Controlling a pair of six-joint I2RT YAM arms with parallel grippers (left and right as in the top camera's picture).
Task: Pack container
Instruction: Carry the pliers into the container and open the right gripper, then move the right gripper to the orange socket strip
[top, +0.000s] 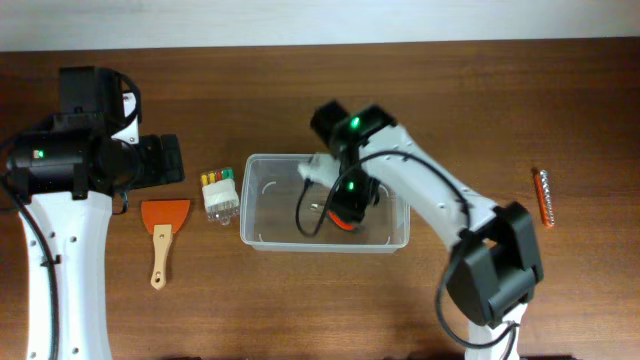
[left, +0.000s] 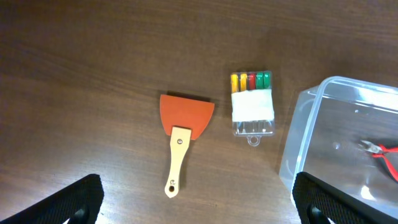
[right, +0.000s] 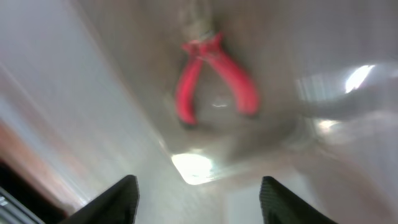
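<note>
The brown surface (top: 520, 90) carries the clear container (top: 275, 215) at its middle. The right gripper (right: 199, 190) hangs inside it, fingers spread, with red pliers (right: 189, 84) lying free on the floor beyond them, so this looks like the release step. Next it should lift straight out, clear of the walls. The left gripper (left: 196, 199), fingers released and empty, hovers left over the orange scraper (top: 162, 225) and small box (top: 219, 195). A slender orange tool (top: 542, 196) lies far right.
</note>
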